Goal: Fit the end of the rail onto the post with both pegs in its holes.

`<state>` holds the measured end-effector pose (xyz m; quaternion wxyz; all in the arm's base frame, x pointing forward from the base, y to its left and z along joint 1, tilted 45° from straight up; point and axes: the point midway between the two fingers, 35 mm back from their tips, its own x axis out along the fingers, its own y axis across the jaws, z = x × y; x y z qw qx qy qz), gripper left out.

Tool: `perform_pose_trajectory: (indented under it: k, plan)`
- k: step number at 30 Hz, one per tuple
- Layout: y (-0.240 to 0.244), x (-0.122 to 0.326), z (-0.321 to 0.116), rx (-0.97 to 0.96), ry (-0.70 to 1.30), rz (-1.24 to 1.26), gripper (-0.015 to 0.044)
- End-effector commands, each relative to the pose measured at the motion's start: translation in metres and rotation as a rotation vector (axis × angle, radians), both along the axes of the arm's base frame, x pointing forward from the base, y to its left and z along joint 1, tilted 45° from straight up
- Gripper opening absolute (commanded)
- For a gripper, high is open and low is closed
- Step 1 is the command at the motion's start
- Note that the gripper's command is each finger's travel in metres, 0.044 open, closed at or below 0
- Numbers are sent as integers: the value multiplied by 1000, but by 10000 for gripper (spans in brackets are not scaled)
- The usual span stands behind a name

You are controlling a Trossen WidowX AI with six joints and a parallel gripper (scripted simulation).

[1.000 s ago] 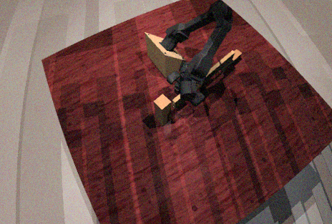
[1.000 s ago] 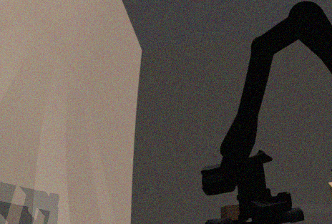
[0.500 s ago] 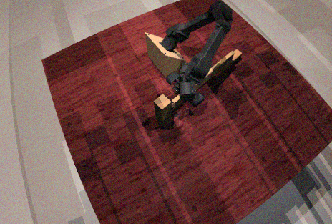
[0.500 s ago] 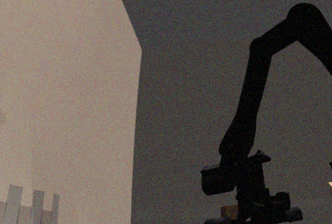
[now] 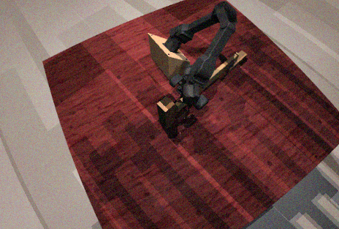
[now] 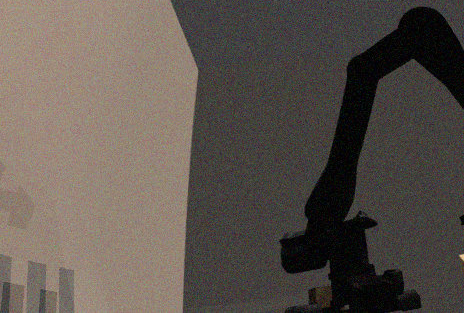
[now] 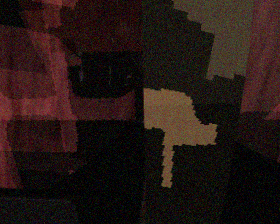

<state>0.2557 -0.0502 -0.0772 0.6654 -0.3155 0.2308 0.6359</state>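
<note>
The wooden rail (image 5: 220, 72) runs from the low footboard block (image 5: 242, 55) down-left to the short post (image 5: 165, 106) (image 6: 320, 296). Its far end lies at the block; the bracket is too small to judge. My gripper (image 5: 185, 102) is shut on the rail close to its near end, just beside the post. The gripper's body and shadow hide most of that end. The pegs and holes cannot be made out, nor whether the rail's end touches the post or the rail is fully level. The wrist view is very dark, with a lit tan patch on a wooden surface.
A thick wooden board (image 5: 165, 59) stands at the arm's base, behind the gripper and to the left of the rail. The arm arches above the rail. The red wooden table (image 5: 120, 157) carries it all, with strong shadows around the post.
</note>
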Motion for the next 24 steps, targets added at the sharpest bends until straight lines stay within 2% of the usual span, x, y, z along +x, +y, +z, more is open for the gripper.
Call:
perform_pose_trajectory:
  k: [1, 24]
  plan:
    - [-4, 2, 0, -4, -7, -5, 0]
    - [-8, 2, -4, -4, -7, -5, 0]
